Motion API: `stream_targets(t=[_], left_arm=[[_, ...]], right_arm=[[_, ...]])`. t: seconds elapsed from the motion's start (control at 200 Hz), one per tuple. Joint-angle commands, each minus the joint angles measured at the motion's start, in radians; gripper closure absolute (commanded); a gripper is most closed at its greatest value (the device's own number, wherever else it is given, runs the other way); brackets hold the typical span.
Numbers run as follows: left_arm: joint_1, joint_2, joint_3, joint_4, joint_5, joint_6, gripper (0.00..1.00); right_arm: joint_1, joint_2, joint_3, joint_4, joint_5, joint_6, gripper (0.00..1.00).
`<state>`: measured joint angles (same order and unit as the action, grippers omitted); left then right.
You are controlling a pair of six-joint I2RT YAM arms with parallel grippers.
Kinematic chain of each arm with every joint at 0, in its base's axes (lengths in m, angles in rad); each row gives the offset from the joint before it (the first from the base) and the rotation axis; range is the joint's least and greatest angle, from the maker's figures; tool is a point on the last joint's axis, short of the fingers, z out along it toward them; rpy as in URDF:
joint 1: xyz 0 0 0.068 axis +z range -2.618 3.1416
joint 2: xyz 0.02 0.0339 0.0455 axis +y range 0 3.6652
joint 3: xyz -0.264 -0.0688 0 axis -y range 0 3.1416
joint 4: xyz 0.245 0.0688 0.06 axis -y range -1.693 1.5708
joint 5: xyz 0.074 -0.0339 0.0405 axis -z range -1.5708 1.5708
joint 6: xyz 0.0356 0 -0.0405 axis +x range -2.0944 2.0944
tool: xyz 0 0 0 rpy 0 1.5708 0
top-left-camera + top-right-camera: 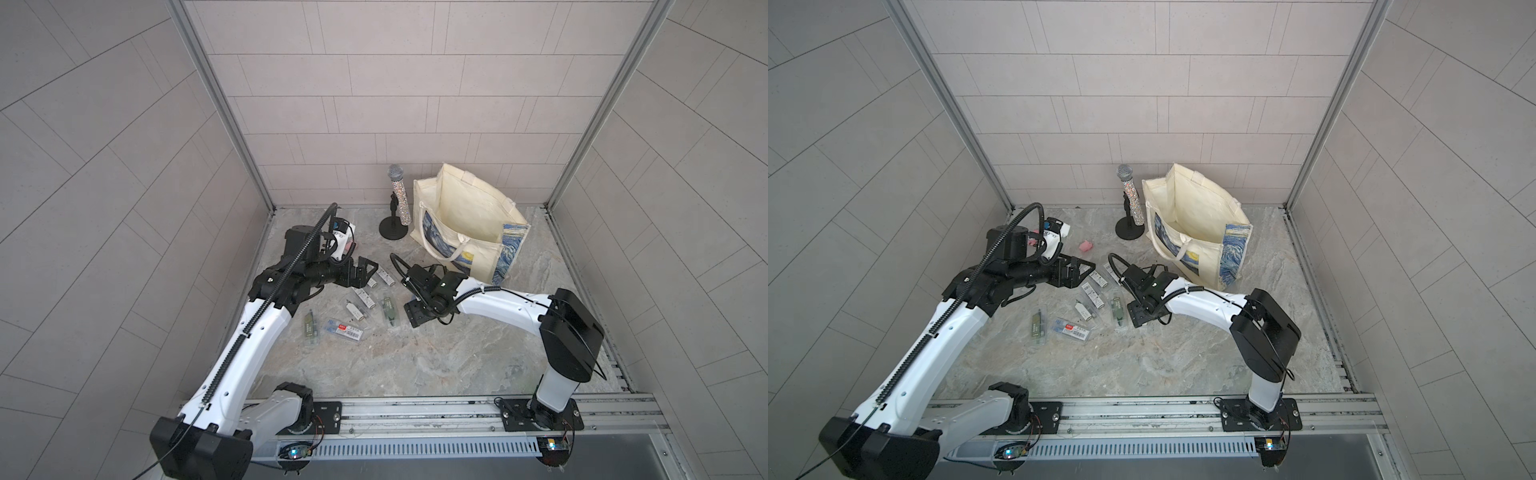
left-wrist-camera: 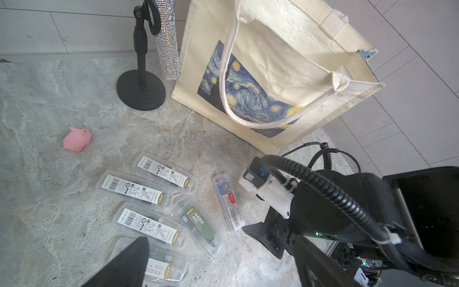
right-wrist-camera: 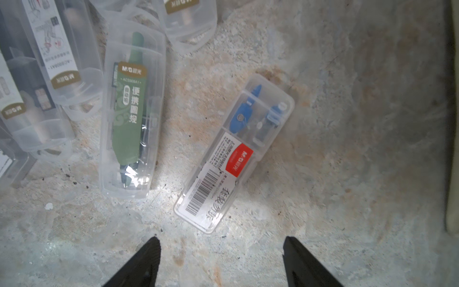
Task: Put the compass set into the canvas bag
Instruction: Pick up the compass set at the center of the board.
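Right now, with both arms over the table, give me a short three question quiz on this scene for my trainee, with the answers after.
1. True or false: the canvas bag lies flat on its side.
2. In the right wrist view, what lies on the table just ahead of the right gripper? A) a stapler B) a clear case holding a blue compass C) a roll of tape
3. Fill in: the right gripper's jaws stand ___.
Key: 1 false, it stands upright with its mouth open. 2 B. 3 open, holding nothing.
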<state>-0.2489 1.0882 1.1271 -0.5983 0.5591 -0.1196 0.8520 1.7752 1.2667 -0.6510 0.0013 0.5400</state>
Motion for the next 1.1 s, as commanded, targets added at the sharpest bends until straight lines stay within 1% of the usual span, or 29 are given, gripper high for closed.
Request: stream_targets(t=[0.0,0.265,0.375,0.64,0.716,0.816,1.096], left_arm=[[0.006,0.011,-0.010,-0.020,-0.015,0.018,0.03],[0.006,0.009,-0.015,-0.029,-0.040,0.032,0.03],[0.005,0.008,-0.018,-0.028,-0.040,0.038,0.03],[0.007,0.004,-0.022,-0.035,-0.035,0.053,0.03],[0.006,0.003,-0.021,-0.034,-0.037,0.054,0.03],[0.005,0.002,-0.023,-0.034,-0.027,0.054,0.03],[0.005,0.002,-0.025,-0.034,-0.029,0.054,0.03]], right_arm=[[0.002,0.052,0.036,0.023,0.017,0.009,0.23],[-0.001,0.131,0.066,0.006,0.096,-0.012,0.29],[-0.001,0.154,0.063,0.017,0.092,-0.014,0.33],[-0.001,0.194,0.050,0.043,0.078,-0.018,0.36],[-0.001,0.197,0.041,0.049,0.072,-0.027,0.42],[-0.001,0.196,0.030,0.051,0.075,-0.034,0.48],[0.001,0.161,0.007,0.062,0.068,-0.052,0.57]])
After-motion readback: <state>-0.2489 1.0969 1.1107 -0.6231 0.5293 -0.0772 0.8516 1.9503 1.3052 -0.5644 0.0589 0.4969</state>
